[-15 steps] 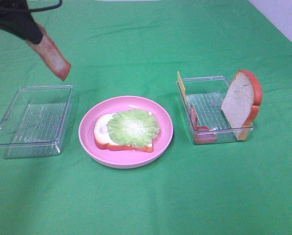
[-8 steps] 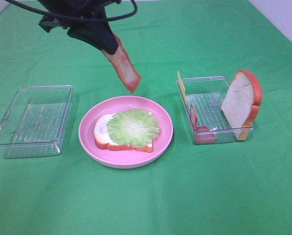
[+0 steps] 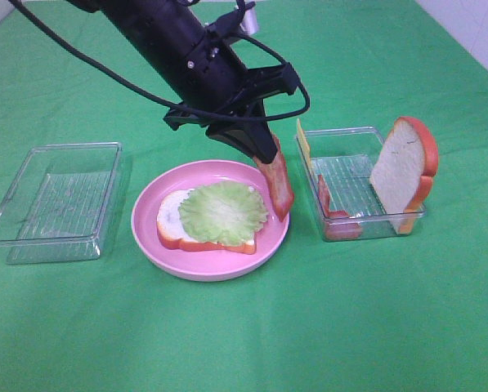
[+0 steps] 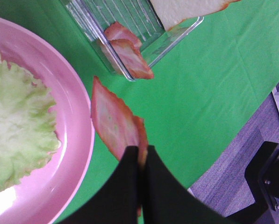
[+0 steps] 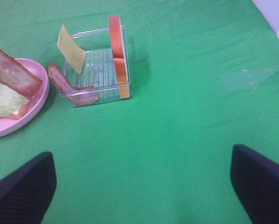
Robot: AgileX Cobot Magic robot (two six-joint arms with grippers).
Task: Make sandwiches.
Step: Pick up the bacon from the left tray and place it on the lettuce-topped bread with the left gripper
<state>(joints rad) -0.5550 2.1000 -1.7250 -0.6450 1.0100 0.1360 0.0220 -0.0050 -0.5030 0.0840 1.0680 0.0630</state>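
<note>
— Green cloth (image 3: 227,343) is spread over the whole table. Where is the sandwich found?
— On the pink plate (image 3: 149,245), a bread slice (image 3: 168,227) is topped by lettuce (image 3: 223,212).
— And the left gripper (image 3: 264,149)?
— It is clamped on a bacon strip (image 3: 278,186), hung over the plate's right edge.
— The right gripper (image 5: 141,186)?
— Spread wide, nothing held. Another bread slice (image 3: 400,171), cheese (image 3: 304,140) and bacon (image 3: 329,208) are seen in the right tray (image 3: 366,131).

Two bread slices (image 3: 400,167), two trays (image 3: 76,145), one plate (image 3: 219,269) (pink), one lettuce (image 3: 223,212).
</note>
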